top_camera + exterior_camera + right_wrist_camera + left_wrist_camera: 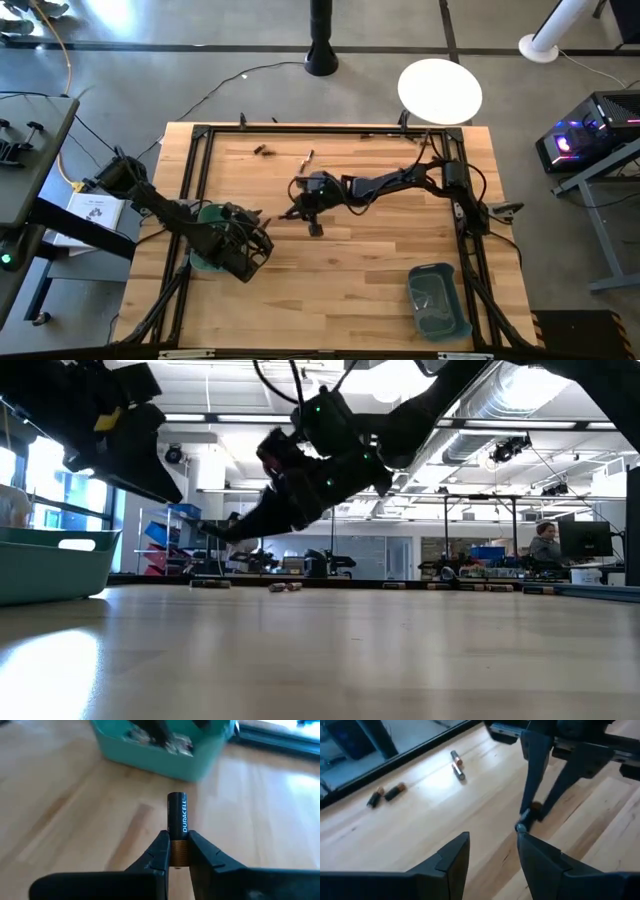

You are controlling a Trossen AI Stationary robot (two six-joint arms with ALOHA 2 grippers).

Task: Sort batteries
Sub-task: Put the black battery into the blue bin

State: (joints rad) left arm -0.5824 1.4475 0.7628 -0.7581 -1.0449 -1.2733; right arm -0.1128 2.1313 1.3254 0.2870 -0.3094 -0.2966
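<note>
On the wooden table (350, 270), a teal bin (165, 755) holds batteries (right pincer (177, 851) grips one).

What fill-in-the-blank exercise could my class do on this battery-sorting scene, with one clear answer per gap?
1. The right pincer is shut on a black-and-copper ____.
2. The brand word printed on that battery is ____.
3. The left pincer is ____, with nothing between its fingers.
4. The two bins on the wooden table are ____ in colour.

Missing words: battery; Duracell; open; teal
</note>
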